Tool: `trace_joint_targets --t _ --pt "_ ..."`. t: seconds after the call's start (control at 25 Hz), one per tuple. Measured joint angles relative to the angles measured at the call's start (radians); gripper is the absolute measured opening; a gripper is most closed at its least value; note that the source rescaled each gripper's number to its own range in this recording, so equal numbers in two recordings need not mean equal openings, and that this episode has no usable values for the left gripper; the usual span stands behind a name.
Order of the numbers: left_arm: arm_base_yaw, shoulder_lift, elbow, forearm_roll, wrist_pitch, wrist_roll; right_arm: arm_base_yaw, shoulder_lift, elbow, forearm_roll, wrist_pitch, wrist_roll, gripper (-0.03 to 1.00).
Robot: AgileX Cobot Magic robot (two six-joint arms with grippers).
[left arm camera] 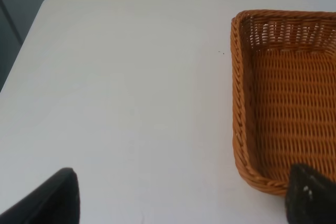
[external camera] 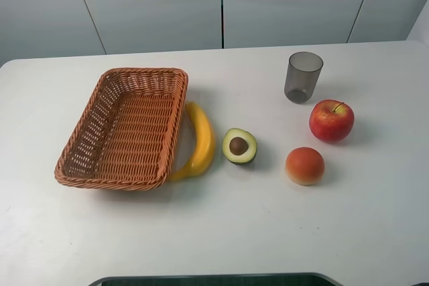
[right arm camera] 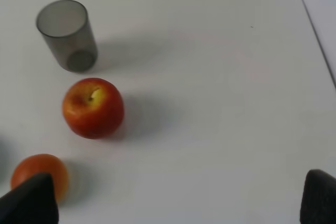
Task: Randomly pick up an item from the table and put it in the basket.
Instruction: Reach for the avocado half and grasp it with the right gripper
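Exterior high view: the whole layout showed from above, every object resting on one surface.
Table [external camera: 375,219]: white and flat, rounded at its far left corner; it carried everything else.
Basket [external camera: 144,72]: orange-brown wicker, rectangular with sloping sides, on the left half of the table and turned slightly askew.
Banana [external camera: 202,140]: yellow, lay along the basket's right side, touching it or very nearly so near the front corner.
Cup [external camera: 303,77]: grey and translucent, upright, toward the back on the right half, well apart from the basket.
Apple [external camera: 331,120]: red with a yellow patch at the stem, stood in front of the cup and a little to its right, not touching it.
Peach [external camera: 305,165]: orange-red and round, sat near the apple, in front of it and slightly left.
Avocado half [external camera: 239,146]: cut face up, brown pit in pale flesh, dark green skin; it lay on the table between banana and peach, just beside the banana and outside the basket.
Left gripper [left arm camera: 181,203]: its two dark fingertips [left arm camera: 52,200] stood spread wide over the table beside the basket's outer wall; one tip overlapped the basket's near corner in the left wrist view.
Right gripper [right arm camera: 176,203]: its fingertips [right arm camera: 319,198] were likewise spread wide, above the table near the peach and apple; one tip overlapped the peach's edge in the right wrist view.
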Motion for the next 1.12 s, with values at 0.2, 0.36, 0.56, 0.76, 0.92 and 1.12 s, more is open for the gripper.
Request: trace_joint_targets --t 0.2,0.36,0.56,0.76,0.92,1.12 --pt "0.0 0.0 0.0 0.0 0.0 0.0 0.0 0.114 0.0 -0.004 -0.031 0.048 1.0" --pt "0.0 0.0 0.0 0.0 0.0 0.0 0.002 0.266 0.0 -0.016 -0.013 0.123 1.0" --pt "0.0 0.0 0.0 0.0 0.0 0.0 0.138 0.447 0.0 -0.075 -0.004 0.17 1.0" --pt "0.0 0.0 0.0 0.0 0.0 0.0 0.346 0.575 0.0 -0.08 -0.063 0.174 1.0" --pt "0.0 0.0 0.0 0.0 0.0 0.0 0.448 0.652 0.0 -0.08 -0.115 0.142 1.0" --pt "0.0 0.0 0.0 0.0 0.0 0.0 0.503 0.722 0.0 -0.08 -0.156 0.099 1.0"
